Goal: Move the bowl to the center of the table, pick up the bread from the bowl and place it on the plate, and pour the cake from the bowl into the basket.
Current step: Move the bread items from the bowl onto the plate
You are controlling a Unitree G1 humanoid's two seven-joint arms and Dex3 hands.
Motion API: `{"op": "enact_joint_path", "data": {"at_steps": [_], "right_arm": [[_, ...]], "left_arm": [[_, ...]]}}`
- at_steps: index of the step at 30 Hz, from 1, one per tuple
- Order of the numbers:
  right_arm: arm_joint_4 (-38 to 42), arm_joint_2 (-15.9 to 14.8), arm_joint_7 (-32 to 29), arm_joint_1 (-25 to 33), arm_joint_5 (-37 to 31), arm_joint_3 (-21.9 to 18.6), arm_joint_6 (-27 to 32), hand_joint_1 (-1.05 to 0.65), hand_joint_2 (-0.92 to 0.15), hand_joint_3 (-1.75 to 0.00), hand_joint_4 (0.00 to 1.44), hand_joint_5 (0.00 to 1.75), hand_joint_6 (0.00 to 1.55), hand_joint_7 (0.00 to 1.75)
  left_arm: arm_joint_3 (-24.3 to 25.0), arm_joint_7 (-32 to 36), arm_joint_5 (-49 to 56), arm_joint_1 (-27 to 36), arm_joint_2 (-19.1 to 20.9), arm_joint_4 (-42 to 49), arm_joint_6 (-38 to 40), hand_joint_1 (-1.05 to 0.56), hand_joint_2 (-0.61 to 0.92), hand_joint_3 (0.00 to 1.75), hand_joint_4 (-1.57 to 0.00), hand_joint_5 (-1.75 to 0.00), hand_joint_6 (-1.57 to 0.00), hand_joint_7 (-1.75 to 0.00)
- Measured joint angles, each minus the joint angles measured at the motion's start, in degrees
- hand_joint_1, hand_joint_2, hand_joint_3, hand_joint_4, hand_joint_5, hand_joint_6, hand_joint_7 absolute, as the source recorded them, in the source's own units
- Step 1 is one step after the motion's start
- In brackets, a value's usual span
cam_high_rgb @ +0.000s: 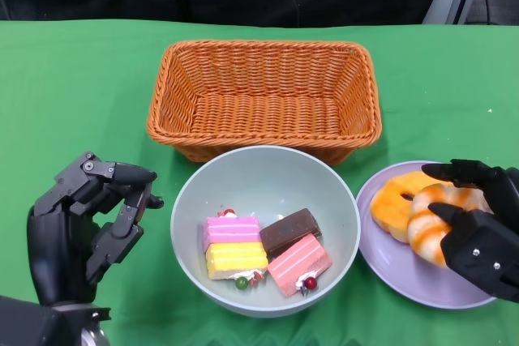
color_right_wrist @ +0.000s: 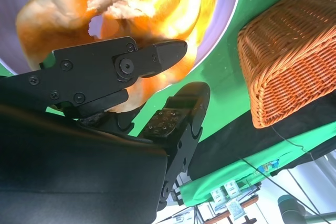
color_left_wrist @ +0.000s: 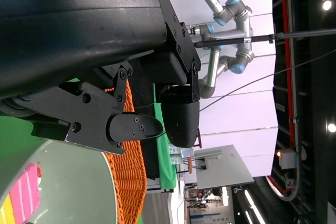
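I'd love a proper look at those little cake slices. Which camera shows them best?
The head view: the colourful cake slices lie fully visible inside the pale green round bowl. The left wrist view catches only a pink-and-yellow edge; the right wrist view shows none.

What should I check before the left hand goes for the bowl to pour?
1. Bread out of the bowl, on the plate: ok.
2. Right hand off the bread: cannot tell, its fingers hover at the bread.
3. Left hand empty, beside the bowl: ok.
4. Cake pieces inside the bowl: ok.
5. Basket empty, right behind the bowl: ok.
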Motion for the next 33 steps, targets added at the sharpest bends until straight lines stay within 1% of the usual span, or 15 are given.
{"op": "enact_joint_path", "data": {"at_steps": [5, 6, 7, 8, 11, 15, 19, 26, 29, 33], "right_arm": [[-3.0, 0.0, -0.1, 1.5, -0.1, 0.0, 0.3, -0.44, -0.92, -0.02, 0.53, 0.0, 0.52, 0.0], [-3.6, 0.0, -0.1, 1.8, -0.2, -0.1, 0.3, -0.47, -0.92, -0.03, 0.47, 0.0, 0.47, 0.0], [-4.3, 0.0, 0.0, 2.1, -0.2, -0.1, 0.3, -0.48, -0.92, -0.04, 0.44, 0.0, 0.45, 0.0], [-5.1, -0.1, 0.2, 2.5, -0.2, -0.1, 0.7, -0.51, -0.92, -0.05, 0.35, 0.0, 0.4, 0.0], [-8.8, -0.1, 2.1, 3.5, -0.2, -0.1, 2.3, -0.53, -0.92, -0.07, 0.26, 0.0, 0.35, 0.0], [-13.8, -0.1, 4.6, 5.2, 0.2, -0.7, 4.5, -0.55, -0.92, -0.1, 0.26, 0.01, 0.33, 0.0], [-18.3, 0.0, 6.5, 6.4, 0.2, -1.6, 6.3, -0.51, -0.92, -0.08, 0.28, 0.02, 0.33, 0.0], [-21.9, 0.0, 8.3, 7.9, 0.6, -2.2, 7.4, -0.49, -0.92, -0.06, 0.28, 0.01, 0.35, 0.01], [-22.6, 0.0, 8.5, 8.2, 0.8, -2.4, 7.5, -0.5, -0.92, -0.07, 0.28, 0.01, 0.36, 0.01], [-25.3, 0.2, 9.1, 9.1, 1.7, -3.2, 7.6, -0.47, -0.92, -0.05, 0.32, 0.03, 0.39, 0.02]], "left_arm": [[0.0, 0.0, 0.0, 0.0, 0.0, 0.0, 0.0, -0.07, 0.9, 0.42, -0.77, -1.43, -0.84, -1.02], [0.0, 0.0, -0.1, 0.0, 0.0, 0.0, 0.0, -0.07, 0.9, 0.42, -0.77, -1.43, -0.84, -1.02], [0.0, 0.0, -0.1, 0.0, 0.0, 0.0, 0.0, -0.07, 0.9, 0.42, -0.77, -1.43, -0.84, -1.02], [0.0, -0.1, -0.1, 0.0, 0.0, 0.0, 0.0, -0.07, 0.9, 0.41, -0.78, -1.43, -0.85, -1.02], [0.0, -0.1, -0.2, 0.0, 0.0, 0.0, 0.0, -0.06, 0.9, 0.41, -0.78, -1.43, -0.85, -1.02], [0.1, -0.1, -0.2, 0.0, 0.0, 0.0, 0.0, -0.06, 0.91, 0.41, -0.78, -1.44, -0.85, -1.02], [0.1, -0.1, 0.0, 0.0, 0.0, 0.2, -0.1, -0.05, 0.91, 0.44, -0.77, -1.44, -0.85, -1.04], [0.1, -0.1, 0.0, 0.0, 0.0, 0.5, -0.2, -0.06, 0.89, 0.45, -0.77, -1.43, -0.85, -1.04], [0.1, -0.1, 0.0, 0.0, 0.0, 0.5, -0.2, -0.06, 0.89, 0.46, -0.77, -1.43, -0.84, -1.04], [0.1, -0.2, 0.0, 0.0, 0.0, 0.5, -0.2, -0.06, 0.88, 0.46, -0.77, -1.44, -0.84, -1.03]]}}
